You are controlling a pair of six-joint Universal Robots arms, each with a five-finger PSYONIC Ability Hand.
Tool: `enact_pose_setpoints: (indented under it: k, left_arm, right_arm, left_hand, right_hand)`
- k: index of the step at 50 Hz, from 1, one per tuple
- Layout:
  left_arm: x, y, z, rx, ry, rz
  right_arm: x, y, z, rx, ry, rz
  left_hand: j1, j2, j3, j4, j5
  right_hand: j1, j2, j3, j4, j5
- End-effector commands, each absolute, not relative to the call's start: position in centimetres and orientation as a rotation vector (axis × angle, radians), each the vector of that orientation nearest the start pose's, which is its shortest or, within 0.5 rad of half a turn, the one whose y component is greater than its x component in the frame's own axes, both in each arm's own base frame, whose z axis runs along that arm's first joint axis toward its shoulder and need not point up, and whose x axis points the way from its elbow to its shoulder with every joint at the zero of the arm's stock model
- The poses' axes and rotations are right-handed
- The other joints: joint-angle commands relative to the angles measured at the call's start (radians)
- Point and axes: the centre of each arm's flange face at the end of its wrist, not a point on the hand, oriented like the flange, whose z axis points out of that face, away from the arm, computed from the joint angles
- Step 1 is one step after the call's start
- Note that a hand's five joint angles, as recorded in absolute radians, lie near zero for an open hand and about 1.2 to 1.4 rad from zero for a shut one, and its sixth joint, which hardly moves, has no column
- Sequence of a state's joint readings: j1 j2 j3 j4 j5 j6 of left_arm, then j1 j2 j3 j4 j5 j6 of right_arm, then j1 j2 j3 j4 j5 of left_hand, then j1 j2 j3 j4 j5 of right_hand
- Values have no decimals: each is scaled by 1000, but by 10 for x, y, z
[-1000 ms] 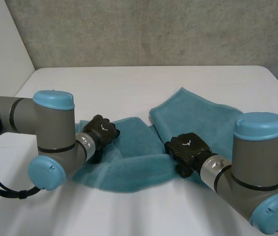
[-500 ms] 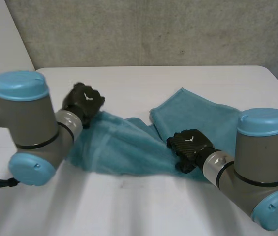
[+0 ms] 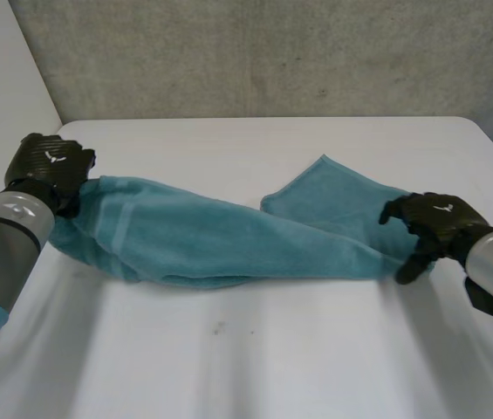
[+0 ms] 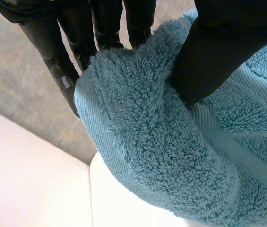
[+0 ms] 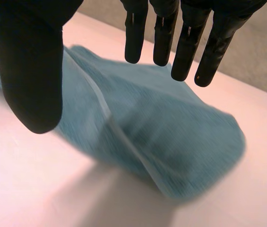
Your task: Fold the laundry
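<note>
A teal towel [image 3: 220,240] is laid out long across the white table [image 3: 255,349], from left to right. Its left end is pinched between the thumb and fingers of the left robot hand [image 3: 50,166]. The right robot hand [image 3: 436,220] is held with straight fingers over the right end, grasping nothing.

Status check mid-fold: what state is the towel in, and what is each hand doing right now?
Teal towel: bunched into a long band across the table, not neatly folded, one end at each hand.
Left hand: shut, pinching the towel's end.
Right hand: open, held over the towel's other end, gripping nothing.
</note>
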State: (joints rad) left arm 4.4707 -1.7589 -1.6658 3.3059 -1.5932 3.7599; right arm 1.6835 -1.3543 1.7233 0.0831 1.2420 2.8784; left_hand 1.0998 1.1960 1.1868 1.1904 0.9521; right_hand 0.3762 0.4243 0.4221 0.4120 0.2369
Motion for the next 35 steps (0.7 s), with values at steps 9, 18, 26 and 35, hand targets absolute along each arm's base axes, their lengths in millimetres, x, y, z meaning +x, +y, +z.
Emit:
enact_pose_setpoints:
  k: [9, 18, 26, 35]
  left_arm:
    - [-189, -295, 227, 831, 2025, -1842]
    - [-188, -297, 227, 824, 2014, -1853]
    - [-189, -299, 227, 813, 1989, -1879]
    - [-189, -299, 227, 808, 1992, -1883]
  right_arm:
    - [155, -307, 161, -643, 2434, -1567]
    - [156, -324, 133, -576, 2454, -1492]
    - [169, -340, 122, -505, 2409, -1474]
    - [176, -361, 132, -518, 2324, -1596]
  left_hand:
    - [296, 200, 209, 206, 270]
    - [296, 200, 209, 206, 270]
    - [296, 200, 209, 206, 270]
    - [296, 200, 209, 206, 270]
  right_hand:
    - [202, 154, 156, 166, 167]
    - [228, 180, 182, 193, 193]
    - [404, 356, 358, 369, 369]
    - [1018, 970, 972, 983, 983]
